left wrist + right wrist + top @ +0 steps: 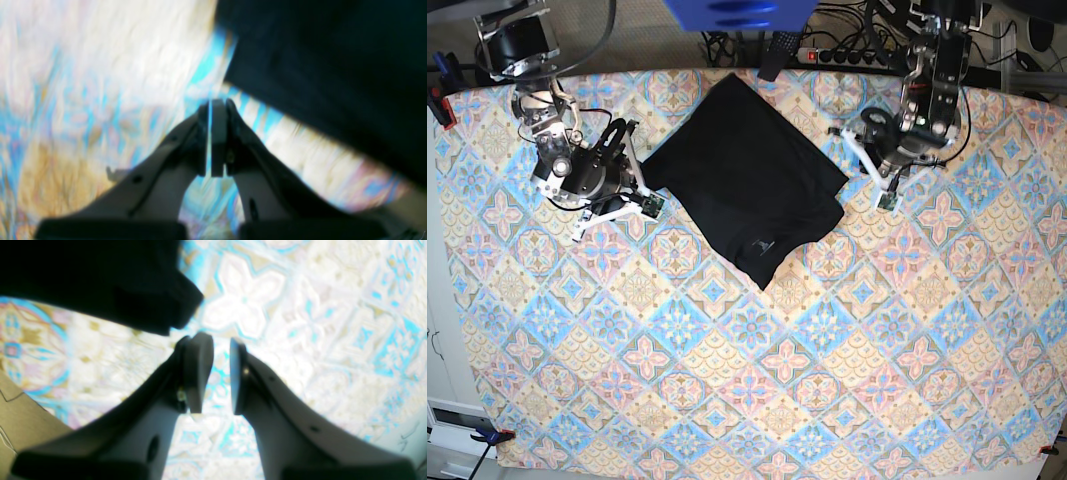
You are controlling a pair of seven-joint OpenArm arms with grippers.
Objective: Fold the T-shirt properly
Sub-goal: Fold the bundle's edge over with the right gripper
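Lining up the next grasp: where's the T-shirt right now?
In the base view the T-shirt lies upper-center on the patterned tablecloth, between the right gripper and left gripper, held by neither.

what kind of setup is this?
Probably a lab bench: two arms at a patterned tablecloth, a power strip and cables at one corner, a black T-shirt laid out between the arms.

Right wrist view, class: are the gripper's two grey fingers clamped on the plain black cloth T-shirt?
No. The right gripper is open, showing patterned tablecloth through the gap, with the plain black cloth T-shirt off to one side.
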